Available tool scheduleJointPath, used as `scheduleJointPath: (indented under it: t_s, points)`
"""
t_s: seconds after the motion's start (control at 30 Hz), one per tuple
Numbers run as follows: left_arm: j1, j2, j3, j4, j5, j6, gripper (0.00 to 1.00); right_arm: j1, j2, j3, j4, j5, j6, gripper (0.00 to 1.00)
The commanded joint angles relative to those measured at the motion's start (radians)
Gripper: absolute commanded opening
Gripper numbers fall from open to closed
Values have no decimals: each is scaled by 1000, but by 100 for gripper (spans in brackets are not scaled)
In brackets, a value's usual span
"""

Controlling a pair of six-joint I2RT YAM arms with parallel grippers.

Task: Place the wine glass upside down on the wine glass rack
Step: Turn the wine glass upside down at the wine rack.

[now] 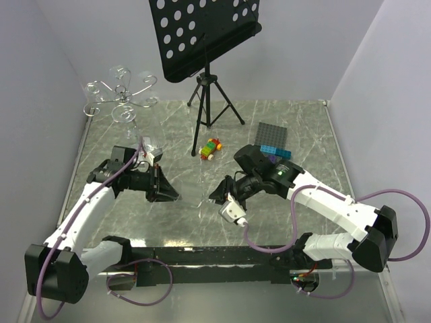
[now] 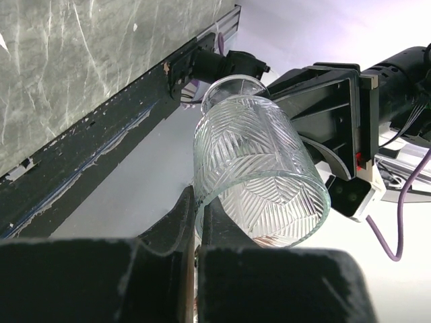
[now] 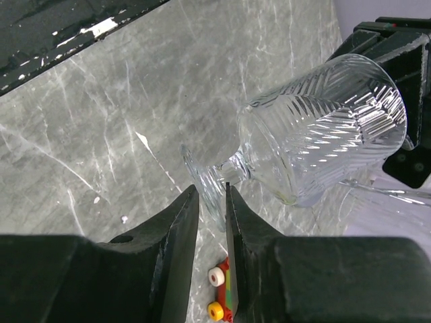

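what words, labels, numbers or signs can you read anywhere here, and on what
None: no view shows any readable text.
Wine glass: only a cut pattern, no lettering.
Music stand, toy car, block plates: no visible markings.

I looked over everything before me and found no word, number or brand that I could read. The wine glass (image 3: 323, 128) carried only a cut leaf pattern, and the toy car (image 1: 211, 149) and the black music stand (image 1: 215, 50) showed colours and holes, not letters.
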Motion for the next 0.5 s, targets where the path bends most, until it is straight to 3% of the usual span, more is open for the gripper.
scheduleJointPath:
  t_s: [0.0,0.27,0.47]
  points:
    - [-16,3,29,66,106,-30,1,8,-24,-17,0,-29,-85,29]
    - [-58,71,55,52,91,-16,1,8,-52,-22,-127,19,-298,27]
    - [-69,82,35,47,79,-12,1,8,-51,-16,-170,43,-355,26]
